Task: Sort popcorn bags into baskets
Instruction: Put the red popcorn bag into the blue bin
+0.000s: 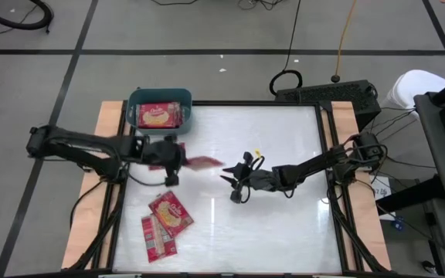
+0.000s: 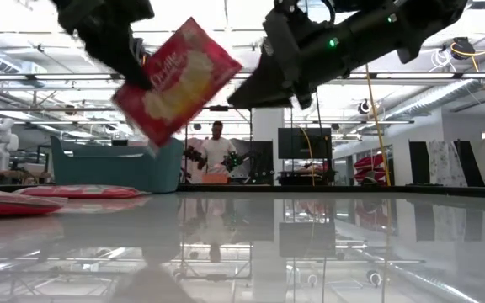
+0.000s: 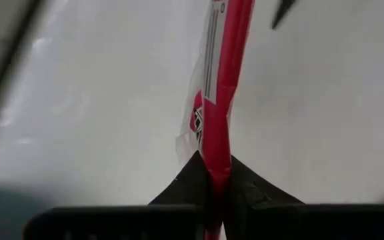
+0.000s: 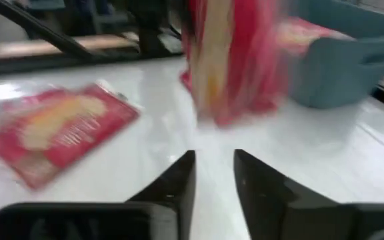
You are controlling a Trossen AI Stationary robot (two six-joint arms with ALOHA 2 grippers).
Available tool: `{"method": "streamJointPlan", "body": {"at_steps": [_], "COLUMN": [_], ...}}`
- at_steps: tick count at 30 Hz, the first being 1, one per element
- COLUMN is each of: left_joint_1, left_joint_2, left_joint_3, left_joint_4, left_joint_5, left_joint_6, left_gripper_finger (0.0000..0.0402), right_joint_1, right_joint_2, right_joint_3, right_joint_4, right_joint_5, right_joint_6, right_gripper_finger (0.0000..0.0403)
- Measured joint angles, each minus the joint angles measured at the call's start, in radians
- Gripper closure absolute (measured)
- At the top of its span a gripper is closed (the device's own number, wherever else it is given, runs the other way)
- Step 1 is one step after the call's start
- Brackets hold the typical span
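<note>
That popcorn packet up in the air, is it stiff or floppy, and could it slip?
Probably fairly stiff and light: the popcorn bag, pinched at one edge by the left gripper, juts out flat without drooping. Its film looks glossy, so slipping seems possible.

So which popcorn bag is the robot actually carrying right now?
Start at the teal basket at the table's far left. Just in front of it, the left claw is shut on one red popcorn bag. It is the only bag up in the air; the others lie flat.
</note>
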Motion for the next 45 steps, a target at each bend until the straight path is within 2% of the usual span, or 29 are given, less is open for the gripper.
{"method": "streamJointPlan", "body": {"at_steps": [4, 6, 11, 17, 23, 29, 33, 41, 45], "left_joint_1": [0.088, 0.144, 0.322, 0.528, 0.679, 0.776, 0.808, 0.844, 0.869], "left_joint_2": [0.012, 0.024, 0.042, 0.067, 0.123, 0.207, 0.264, 0.354, 0.385], "left_joint_3": [0.204, 0.286, 0.43, 0.494, 0.499, 0.499, 0.499, 0.499, 0.499], "left_joint_4": [-0.34, -0.455, -0.644, -0.787, -0.853, -0.851, -0.853, -0.847, -0.821], "left_joint_5": [-0.08, -0.104, -0.125, -0.066, -0.056, -0.058, -0.07, -0.197, -0.22], "left_joint_6": [0.067, 0.092, 0.202, 0.352, 0.439, 0.542, 0.59, 0.606, 0.611], "left_gripper_finger": [0.0384, 0.0383, 0.0378, 0.0384, 0.0378, 0.0384, 0.0381, 0.0365, 0.0363], "right_joint_1": [-0.002, -0.001, 0.01, 0.042, 0.072, 0.1, 0.125, 0.159, 0.164], "right_joint_2": [-0.002, -0.002, -0.002, -0.002, -0.002, -0.002, -0.002, -0.002, -0.002], "right_joint_3": [0.0, 0.0, -0.003, -0.033, -0.102, -0.161, -0.164, -0.164, -0.164], "right_joint_4": [-0.073, -0.092, -0.101, -0.075, 0.054, 0.179, 0.18, 0.18, 0.18], "right_joint_5": [0.026, 0.027, 0.022, 0.019, 0.018, 0.018, 0.018, 0.023, 0.024], "right_joint_6": [0.02, 0.024, 0.025, 0.025, 0.024, 0.023, 0.024, 0.022, 0.022], "right_gripper_finger": [0.0261, 0.0249, 0.0242, 0.0247, 0.0247, 0.0247, 0.0247, 0.0247, 0.0248]}}
